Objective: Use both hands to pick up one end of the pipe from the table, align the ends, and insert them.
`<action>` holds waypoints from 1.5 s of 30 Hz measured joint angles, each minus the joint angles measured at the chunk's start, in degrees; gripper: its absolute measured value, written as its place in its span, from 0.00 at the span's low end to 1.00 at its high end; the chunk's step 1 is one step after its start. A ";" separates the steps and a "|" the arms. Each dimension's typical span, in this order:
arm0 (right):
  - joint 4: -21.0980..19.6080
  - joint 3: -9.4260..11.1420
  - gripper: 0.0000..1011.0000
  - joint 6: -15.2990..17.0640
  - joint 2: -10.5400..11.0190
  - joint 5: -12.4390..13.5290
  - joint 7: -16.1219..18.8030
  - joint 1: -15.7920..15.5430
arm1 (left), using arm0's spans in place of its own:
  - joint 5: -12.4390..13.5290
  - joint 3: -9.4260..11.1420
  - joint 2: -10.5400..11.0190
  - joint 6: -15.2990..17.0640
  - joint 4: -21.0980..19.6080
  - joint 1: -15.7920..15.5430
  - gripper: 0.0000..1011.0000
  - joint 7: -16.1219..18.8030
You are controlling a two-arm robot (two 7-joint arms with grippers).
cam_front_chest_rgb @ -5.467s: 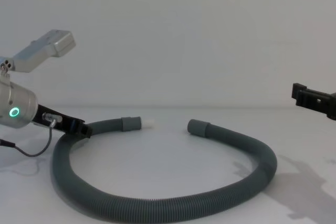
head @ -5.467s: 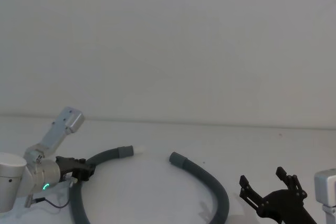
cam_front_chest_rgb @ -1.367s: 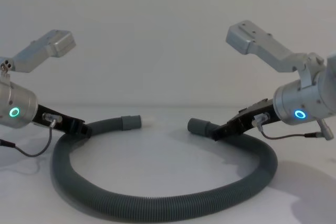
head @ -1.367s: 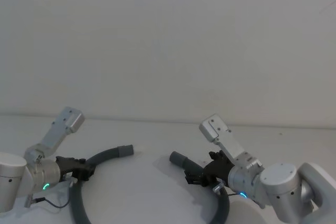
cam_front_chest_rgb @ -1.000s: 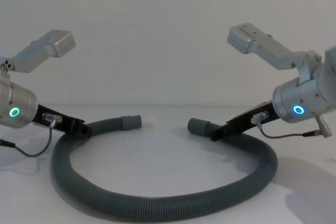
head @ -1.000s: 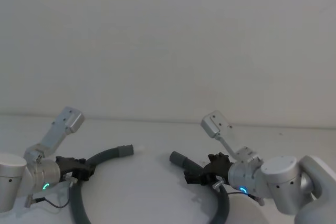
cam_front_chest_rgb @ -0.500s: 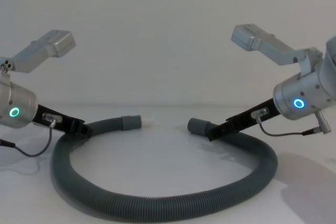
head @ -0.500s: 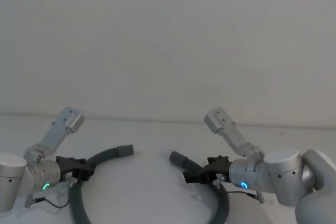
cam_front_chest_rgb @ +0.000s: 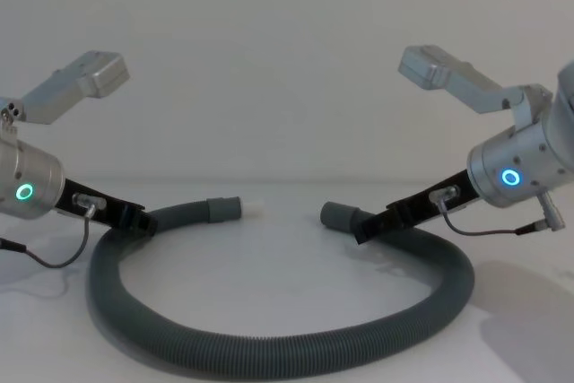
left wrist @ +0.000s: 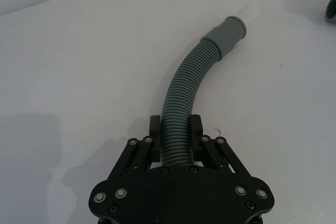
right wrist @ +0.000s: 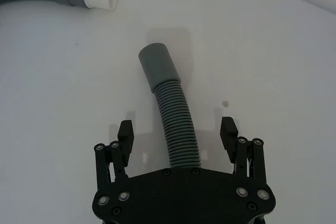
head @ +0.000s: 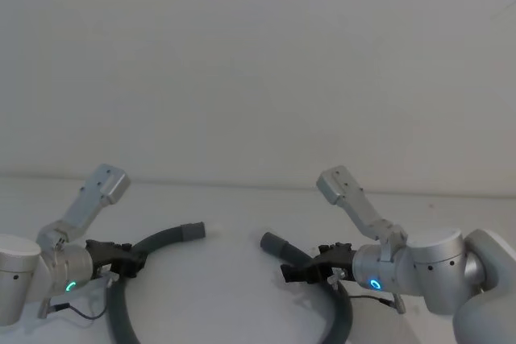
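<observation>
Left gripper [left wrist: 175, 129] clenched on the pipe [cam_front_chest_rgb: 269, 349]; right gripper [right wrist: 176, 127] straddles it, jaws released — best closed squarely just behind the plain cuff [right wrist: 157, 66]

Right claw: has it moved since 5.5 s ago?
Yes. In the chest view the right claw moved left and down to the plain cuff, straddling the pipe behind it.

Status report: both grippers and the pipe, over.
Left gripper shut on pipe behind spigot cuff. Right gripper open, fingers straddling pipe behind plain cuff. Cuffs apart, nothing between.

Grey ribbed pipe [cam_front_chest_rgb: 269, 349], white table [cam_front_chest_rgb: 269, 262]
</observation>
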 joint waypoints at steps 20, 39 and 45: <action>0.60 0.31 0.97 0.28 -0.22 0.46 0.00 0.17 | -0.01 0.00 0.00 0.00 0.00 0.00 0.28 0.00; 0.73 0.39 0.87 0.36 -0.28 0.54 0.00 0.22 | 0.00 0.00 0.00 0.00 0.00 0.00 0.28 0.00; 0.75 0.39 0.96 0.36 -0.29 0.54 0.00 0.22 | 0.00 0.00 0.00 0.00 0.00 0.00 0.28 0.00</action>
